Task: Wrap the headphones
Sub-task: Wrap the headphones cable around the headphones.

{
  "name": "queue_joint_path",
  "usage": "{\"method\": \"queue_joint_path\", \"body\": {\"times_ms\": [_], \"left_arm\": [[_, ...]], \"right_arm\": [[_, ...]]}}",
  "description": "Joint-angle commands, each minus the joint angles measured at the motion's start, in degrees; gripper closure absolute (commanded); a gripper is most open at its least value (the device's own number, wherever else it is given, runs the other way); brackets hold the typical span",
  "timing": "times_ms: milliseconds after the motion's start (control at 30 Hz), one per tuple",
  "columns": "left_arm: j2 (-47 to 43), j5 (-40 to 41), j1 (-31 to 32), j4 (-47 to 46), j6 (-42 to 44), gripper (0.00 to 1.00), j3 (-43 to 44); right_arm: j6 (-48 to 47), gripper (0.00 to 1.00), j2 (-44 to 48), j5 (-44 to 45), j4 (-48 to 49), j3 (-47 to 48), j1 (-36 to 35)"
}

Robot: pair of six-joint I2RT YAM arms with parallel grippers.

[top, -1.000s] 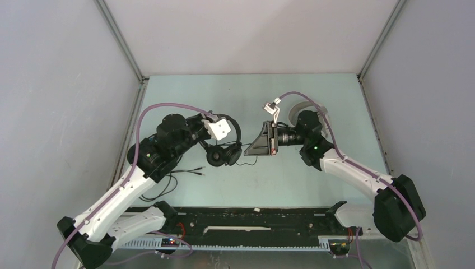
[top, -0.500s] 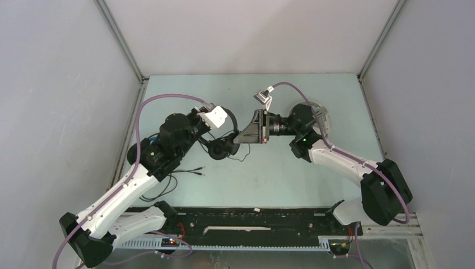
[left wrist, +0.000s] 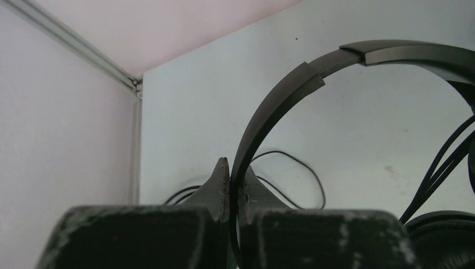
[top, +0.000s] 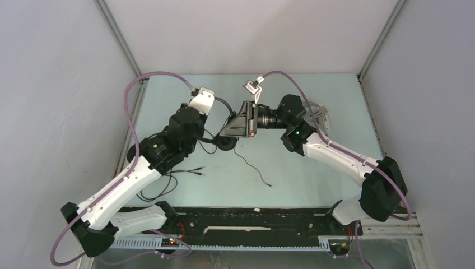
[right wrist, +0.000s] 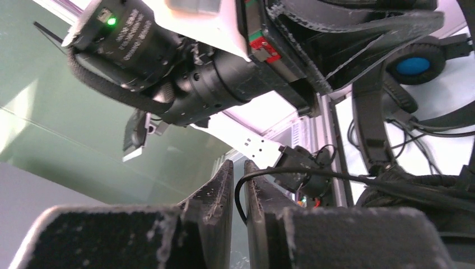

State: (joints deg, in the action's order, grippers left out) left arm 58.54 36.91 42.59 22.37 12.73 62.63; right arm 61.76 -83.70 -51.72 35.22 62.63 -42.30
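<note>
Left pincer (left wrist: 231, 168) clamps the headband (left wrist: 280, 95) of the black headphones (top: 226, 143), seemingly as an anchor, while right pincer (right wrist: 238, 168), slightly parted, straddles the cable (right wrist: 291, 171) for winding.

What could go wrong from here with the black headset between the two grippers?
The right gripper has its jaws slightly apart around the thin cable, so the cable may slip out. The left gripper pinches only the narrow headband; a tug on the cable could twist it free. The cable's loose tail trails across the table and might snag or drag.
</note>
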Motion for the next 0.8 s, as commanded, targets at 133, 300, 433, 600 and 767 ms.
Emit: {"method": "queue_joint_path", "body": {"times_ms": [133, 300, 433, 600, 767], "left_arm": [[-0.5, 9.5, 1.8, 5.8, -26.0, 1.00, 7.9], [0.9, 13.5, 1.8, 10.8, -34.6, 1.00, 10.7], [-0.4, 13.2, 1.8, 10.1, -38.4, 1.00, 10.2], [-0.7, 12.9, 1.8, 9.7, -40.4, 1.00, 10.5], [-0.2, 12.2, 1.9, 9.6, -41.6, 1.00, 11.3]], "right_arm": [[-16.0, 0.85, 2.0, 10.6, -14.2, 4.9, -2.9], [-26.3, 0.88, 3.3, 20.6, -22.4, 5.0, -4.8], [-28.7, 0.88, 2.6, 24.4, -22.9, 5.0, -5.6], [-31.3, 0.90, 2.7, 28.1, -23.4, 5.0, -7.1], [-33.2, 0.97, 2.8, 29.9, -24.0, 5.0, -8.4]]}}
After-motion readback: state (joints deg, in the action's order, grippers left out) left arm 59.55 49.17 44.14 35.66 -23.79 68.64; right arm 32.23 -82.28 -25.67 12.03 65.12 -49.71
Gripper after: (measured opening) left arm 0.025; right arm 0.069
